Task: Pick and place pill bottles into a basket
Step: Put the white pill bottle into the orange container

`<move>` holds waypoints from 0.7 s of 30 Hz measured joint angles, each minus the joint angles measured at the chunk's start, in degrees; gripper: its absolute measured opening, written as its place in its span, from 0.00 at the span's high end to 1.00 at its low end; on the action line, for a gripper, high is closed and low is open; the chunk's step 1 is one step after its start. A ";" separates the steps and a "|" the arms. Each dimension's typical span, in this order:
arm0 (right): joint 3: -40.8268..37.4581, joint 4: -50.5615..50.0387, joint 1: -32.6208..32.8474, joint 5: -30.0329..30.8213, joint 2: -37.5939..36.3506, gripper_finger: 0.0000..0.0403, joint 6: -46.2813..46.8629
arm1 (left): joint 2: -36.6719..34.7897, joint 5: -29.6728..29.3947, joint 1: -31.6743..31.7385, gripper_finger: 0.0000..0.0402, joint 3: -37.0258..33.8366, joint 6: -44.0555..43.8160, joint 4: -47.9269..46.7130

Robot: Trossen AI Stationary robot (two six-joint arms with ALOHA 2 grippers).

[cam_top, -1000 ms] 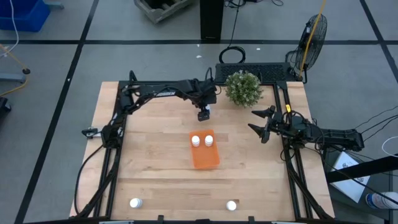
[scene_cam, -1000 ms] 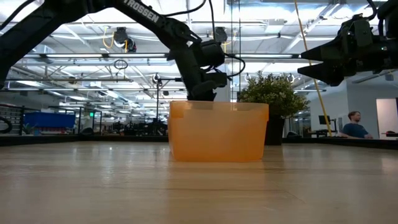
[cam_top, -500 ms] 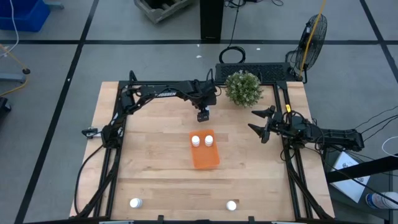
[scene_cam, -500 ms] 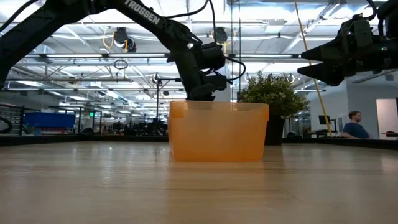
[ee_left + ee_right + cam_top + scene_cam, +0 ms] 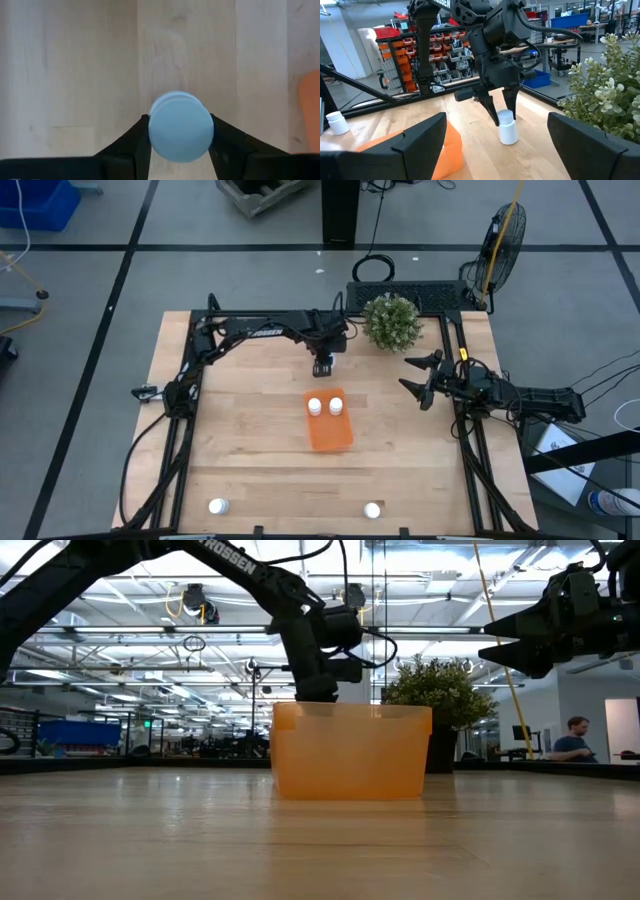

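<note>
My left gripper is shut on a white pill bottle just beyond the far end of the orange tray. The bottle also shows in the right wrist view. Two bottles stand in the tray's far end. Two more stand on the table near its front edge, one at the left and one at the right. My right gripper is open and empty, in the air at the table's right side. My left gripper pinches the bottle's top by the cap's sides between its two fingers. The fingers come from above, pointing down. The bottle hangs upright below them. Whether its base is off the table, I cannot tell.
A green bushy plant stands at the table's far edge, right of my left gripper. In the low view the tray hides the lower part of my left gripper. A person sits in the room beyond the table.
My left gripper has closed on the bottle, almost without shifting.
</note>
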 joint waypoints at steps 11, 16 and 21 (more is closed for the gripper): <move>0.00 -0.48 0.00 0.00 0.00 0.16 -0.02 | -7.83 -5.02 -4.84 0.60 -0.01 0.03 -6.70; 0.00 -0.46 0.00 0.04 0.00 0.16 -0.24 | -14.23 -9.27 -10.61 0.60 0.00 -2.15 -11.60; 0.00 -0.41 0.00 0.04 0.02 0.16 -0.24 | -19.33 -8.02 -16.07 0.60 0.06 -6.68 -10.98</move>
